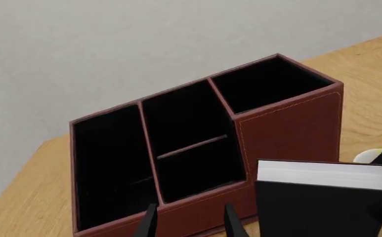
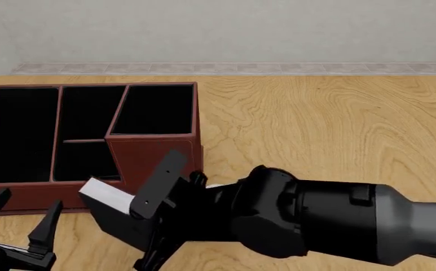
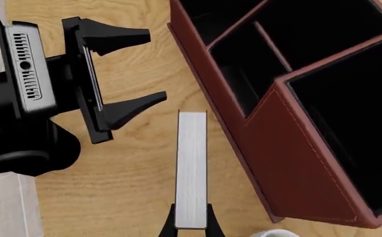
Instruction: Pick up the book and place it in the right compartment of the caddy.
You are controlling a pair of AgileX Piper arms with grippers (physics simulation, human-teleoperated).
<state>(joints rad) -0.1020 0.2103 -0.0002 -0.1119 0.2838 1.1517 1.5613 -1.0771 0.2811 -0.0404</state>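
The reddish-brown caddy [image 2: 154, 155] stands at the table's far left, black inside. Its right compartment [image 2: 156, 108] is the tallest section and holds nothing. My right gripper [image 2: 144, 228] is shut on the black book [image 2: 116, 217], held tilted just in front of the caddy's tall front wall, white page edges up. The right wrist view shows the book [image 3: 192, 168] edge-on between the fingers [image 3: 210, 224], beside the caddy [image 3: 296, 163]. My left gripper [image 2: 22, 226] hangs open at the near left, in front of the caddy's low wall, holding nothing.
A small pale object [image 1: 368, 155] shows behind the book [image 1: 322, 197] near the caddy's corner. The right arm's thick body [image 2: 316, 217] lies across the near table. Bare wood [image 2: 323, 130] stretches right of the caddy, and a grey wall stands behind.
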